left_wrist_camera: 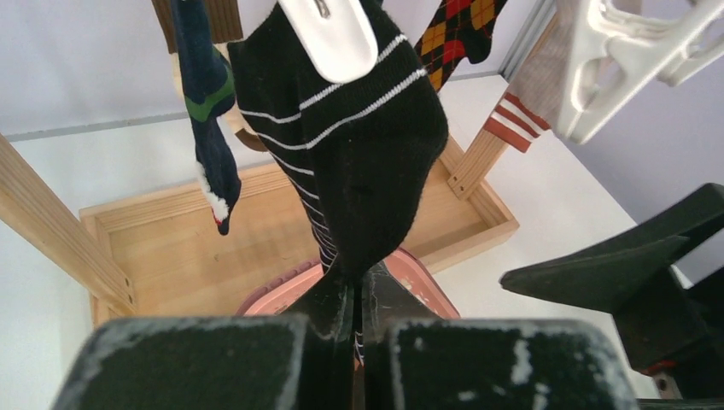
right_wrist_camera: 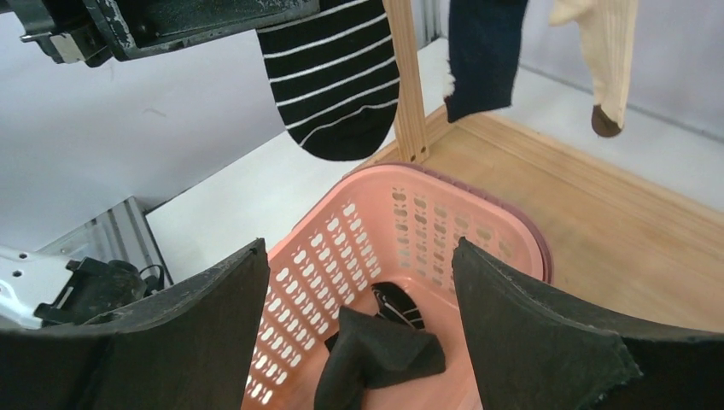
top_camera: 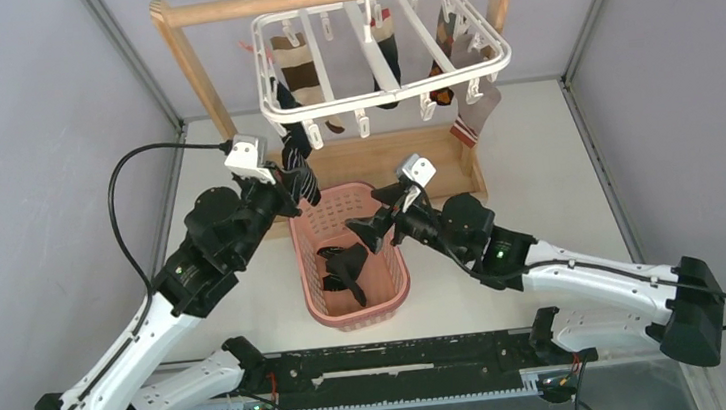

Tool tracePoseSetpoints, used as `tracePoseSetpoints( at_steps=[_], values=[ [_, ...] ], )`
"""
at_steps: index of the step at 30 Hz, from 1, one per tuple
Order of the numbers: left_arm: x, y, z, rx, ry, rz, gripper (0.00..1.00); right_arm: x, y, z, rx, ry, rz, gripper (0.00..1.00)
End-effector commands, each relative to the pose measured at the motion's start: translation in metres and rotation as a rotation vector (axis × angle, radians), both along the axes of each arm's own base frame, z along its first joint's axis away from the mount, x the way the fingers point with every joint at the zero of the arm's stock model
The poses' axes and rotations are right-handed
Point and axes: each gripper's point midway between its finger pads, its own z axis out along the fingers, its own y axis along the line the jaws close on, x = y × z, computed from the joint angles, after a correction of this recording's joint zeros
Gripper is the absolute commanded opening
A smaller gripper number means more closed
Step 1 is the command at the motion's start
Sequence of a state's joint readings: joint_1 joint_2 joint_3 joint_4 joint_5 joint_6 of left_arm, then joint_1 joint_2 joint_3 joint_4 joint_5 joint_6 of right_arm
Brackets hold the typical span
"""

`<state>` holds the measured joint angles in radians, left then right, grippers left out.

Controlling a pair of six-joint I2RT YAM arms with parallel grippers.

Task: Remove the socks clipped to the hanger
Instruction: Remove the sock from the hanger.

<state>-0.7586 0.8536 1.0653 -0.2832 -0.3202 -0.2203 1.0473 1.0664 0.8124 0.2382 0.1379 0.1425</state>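
Observation:
The white hanger hangs by its hook from the wooden rack. Several socks stay clipped to it: a brown-and-cream banded one, a black one, an argyle one and a grey one with a red-white cuff. My left gripper is shut on the middle of the black white-striped sock, whose top is still in a white clip. My right gripper is open and empty above the pink basket. Black socks lie in the basket.
The wooden rack has a shallow wooden tray base behind the basket. A navy sock and a cream sock also hang there. Grey walls close in left, right and behind.

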Motion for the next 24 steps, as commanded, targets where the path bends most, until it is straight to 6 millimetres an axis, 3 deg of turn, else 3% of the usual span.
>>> tracePoseSetpoints(
  at_steps=[1, 14, 24],
  values=[
    [-0.010, 0.000, 0.023, -0.075, -0.030, -0.036, 0.00, 0.004, 0.013, 0.055, 0.110, -0.180, 0.033, 0.86],
    [-0.014, -0.009, 0.020, -0.087, -0.007, -0.087, 0.00, 0.009, 0.044, 0.066, 0.140, -0.222, 0.173, 0.96],
    [-0.018, -0.005, 0.022, -0.090, -0.007, -0.102, 0.00, 0.023, 0.070, 0.058, 0.082, -0.215, 0.232, 0.98]
  ],
)
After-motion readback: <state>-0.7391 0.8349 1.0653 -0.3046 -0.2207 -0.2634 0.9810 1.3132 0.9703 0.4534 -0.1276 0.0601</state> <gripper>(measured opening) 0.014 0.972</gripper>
